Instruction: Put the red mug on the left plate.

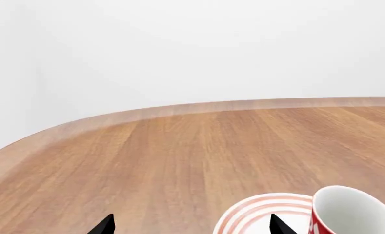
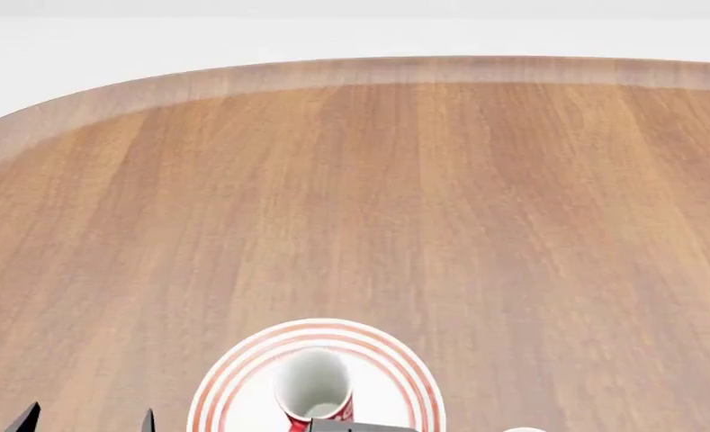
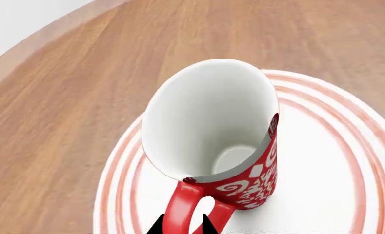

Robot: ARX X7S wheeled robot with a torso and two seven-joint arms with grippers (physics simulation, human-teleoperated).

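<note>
While the left gripper (image 2: 87,421) hangs spread and empty beside the left plate (image 2: 229,373), the red mug (image 2: 312,387) sits over that plate's middle, the right gripper (image 3: 183,225) pinching its handle. Placement looks nearly finished. What remains is letting go and lifting clear.

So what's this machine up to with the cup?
The robot's right gripper is at the handle of the red mug, its fingertips either side of the loop. The mug is over the left plate, inside its red rings; whether it rests on the plate cannot be told. The left gripper is open beside the plate, holding nothing. The wooden table beyond shows nothing else.
</note>
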